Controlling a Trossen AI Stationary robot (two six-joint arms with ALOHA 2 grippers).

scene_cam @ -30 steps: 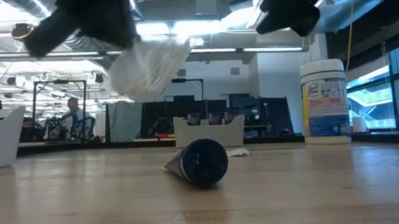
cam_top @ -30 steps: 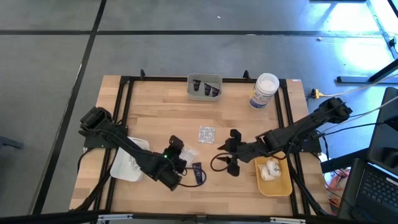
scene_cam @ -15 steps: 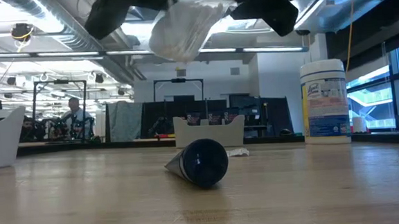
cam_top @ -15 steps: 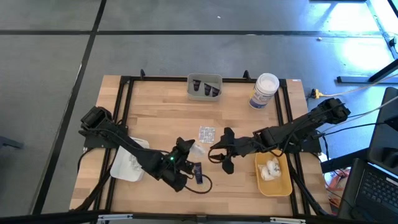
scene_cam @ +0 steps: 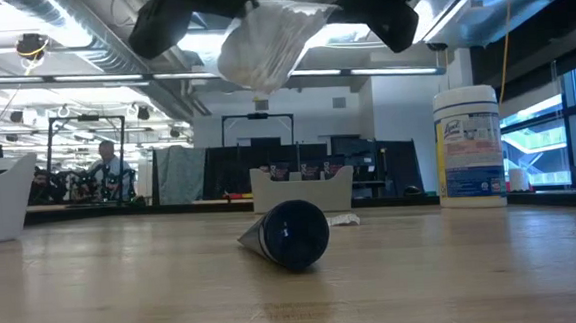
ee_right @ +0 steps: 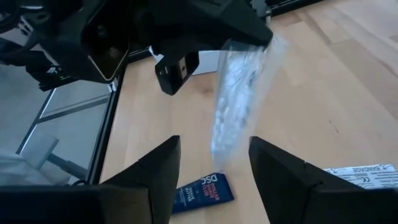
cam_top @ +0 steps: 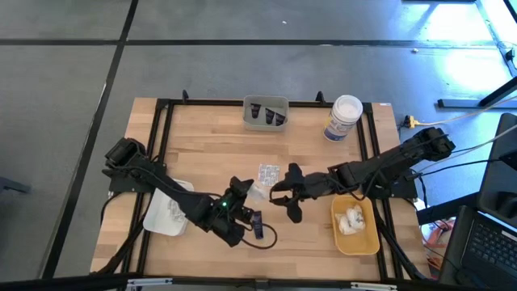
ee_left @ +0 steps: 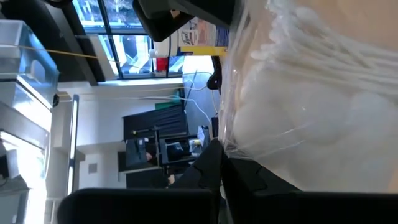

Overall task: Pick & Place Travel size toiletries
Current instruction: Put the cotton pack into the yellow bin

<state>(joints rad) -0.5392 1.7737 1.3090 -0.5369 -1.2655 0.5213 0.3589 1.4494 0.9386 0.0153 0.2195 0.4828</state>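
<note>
A clear-wrapped white puffy bundle (cam_top: 256, 191) hangs in the air over the table's middle, with my left gripper (cam_top: 244, 196) shut on it. My right gripper (cam_top: 279, 194) faces it from the right, open; in the right wrist view its fingers stand on either side of the bundle's free lower end (ee_right: 225, 149), with no touch showing. A dark tube (cam_top: 257, 225) lies on the wood below, seen end-on in the low view (scene_cam: 288, 235). A printed bandage packet (cam_top: 268, 173) lies flat just beyond. My left gripper pinches the bundle's wrapper at its upper end (ee_right: 247, 48) between its two fingers, coming level from the table's left. The bundle hangs below the fingers, lifted clear of the table, its wrapper bunched at the hold (ee_left: 239, 152).
A white tray (cam_top: 153, 217) sits at the near left and a yellow tray (cam_top: 365, 239) with white bundles at the near right. A grey tray (cam_top: 266, 103) holding dark tubes and a tall white jar (cam_top: 344, 118) stand at the far edge.
My left gripper has carried the bundle up and toward the table's right, turning its wrist, so the bundle hangs higher and nearer my right gripper. My right gripper has moved toward the table's left, closing in on the bundle.
</note>
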